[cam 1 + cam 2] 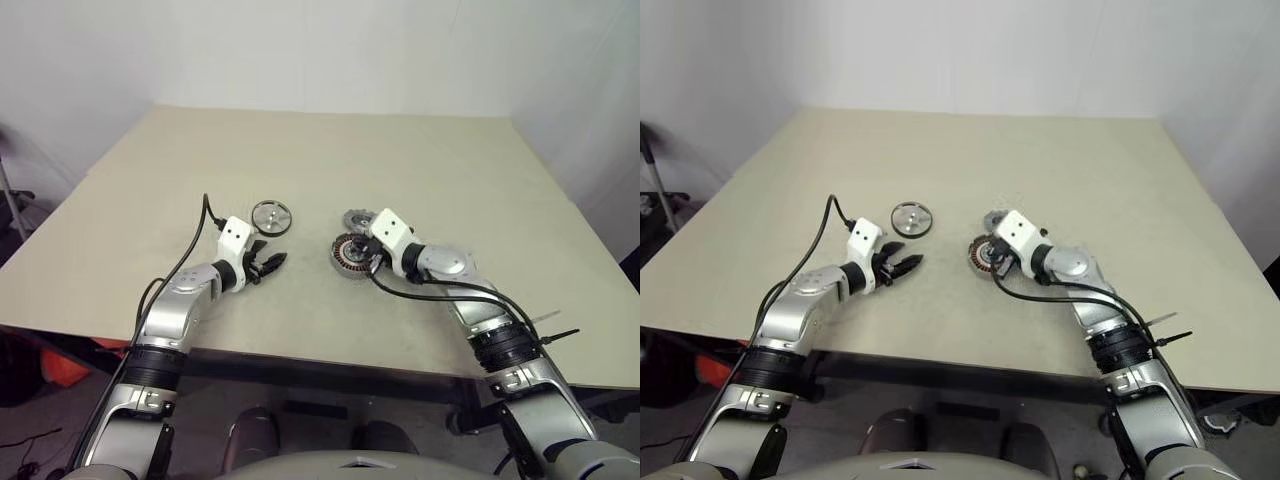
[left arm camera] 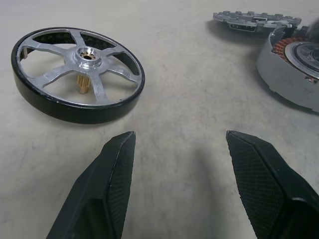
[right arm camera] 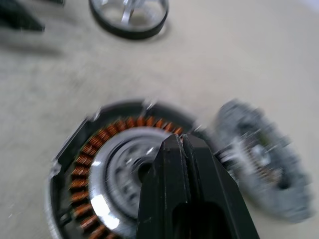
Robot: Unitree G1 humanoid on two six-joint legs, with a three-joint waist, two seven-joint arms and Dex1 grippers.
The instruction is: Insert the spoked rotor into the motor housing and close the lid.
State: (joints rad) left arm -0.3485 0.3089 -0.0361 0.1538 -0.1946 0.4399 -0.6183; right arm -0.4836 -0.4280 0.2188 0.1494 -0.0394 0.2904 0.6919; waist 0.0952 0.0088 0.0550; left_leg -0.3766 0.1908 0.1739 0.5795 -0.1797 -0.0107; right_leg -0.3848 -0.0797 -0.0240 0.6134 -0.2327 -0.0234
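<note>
– Rotor [image 2: 87, 55] in yet?
– No, it lies on the table [image 1: 400, 160], apart from the housing [image 3: 99, 164]. Nothing is done so far. The left gripper [image 2: 180, 144] gapes empty near the rotor. The right gripper [image 3: 182, 144], pinched closed and empty, hangs over the housing's hub. The lid [image 2: 254, 20] lies just behind the housing.

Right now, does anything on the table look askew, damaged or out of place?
Nothing stands out. The spoked rotor, the motor housing and the lid all lie flat on the table, unassembled, with no visible damage or spill.
</note>
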